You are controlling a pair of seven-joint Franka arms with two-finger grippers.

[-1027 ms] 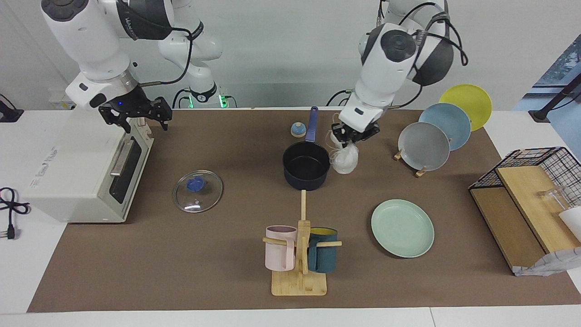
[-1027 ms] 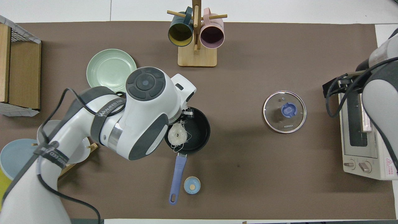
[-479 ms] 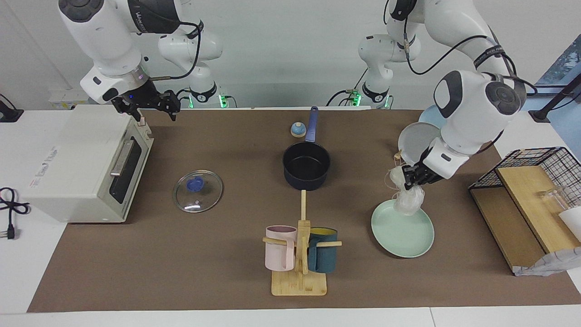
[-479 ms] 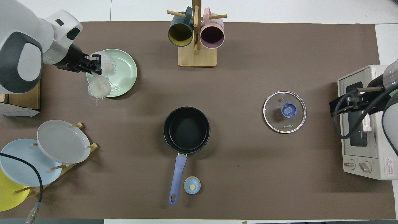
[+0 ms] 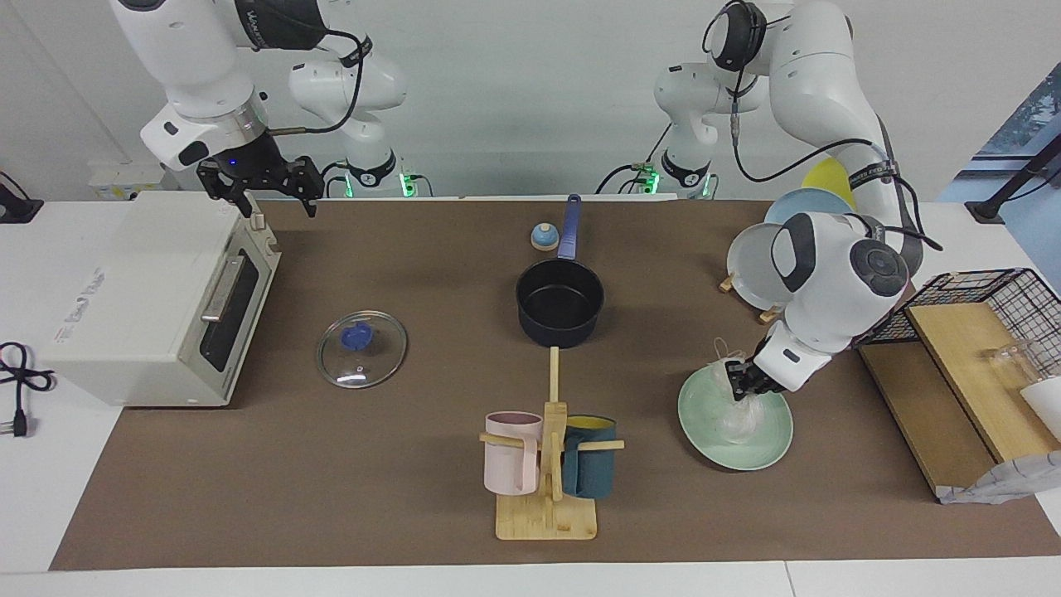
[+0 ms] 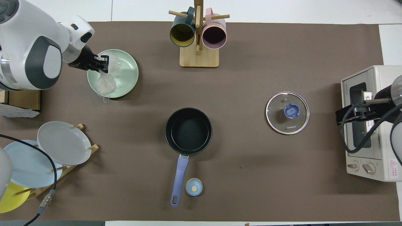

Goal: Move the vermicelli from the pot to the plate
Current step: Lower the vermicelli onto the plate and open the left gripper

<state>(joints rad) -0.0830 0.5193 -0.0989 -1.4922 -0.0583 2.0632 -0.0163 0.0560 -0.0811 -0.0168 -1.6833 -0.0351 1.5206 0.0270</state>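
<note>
The vermicelli (image 5: pixel 738 419) (image 6: pixel 105 84), a glossy whitish clump, hangs from my left gripper (image 5: pixel 740 383) (image 6: pixel 102 61), which is shut on its upper end. Its lower end lies on the pale mint-green plate (image 5: pixel 769 448) (image 6: pixel 129 71), on the side toward the left arm's end of the table. The navy pot (image 5: pixel 559 300) (image 6: pixel 188 130) stands mid-table with its black inside bare and its blue handle pointing toward the robots. My right gripper (image 5: pixel 267 184) hangs open over the toaster oven's top edge; that arm waits.
A glass lid (image 5: pixel 361 348) lies between the pot and the toaster oven (image 5: pixel 149 298). A mug rack (image 5: pixel 547 464) stands beside the plate. A rack of grey, blue and yellow plates (image 5: pixel 750 274) and a wire basket (image 5: pixel 986 286) sit at the left arm's end.
My left gripper has carried the vermicelli from beside the pot to the mint-green plate and lowered it onto it. The right gripper has stayed over the toaster oven.
</note>
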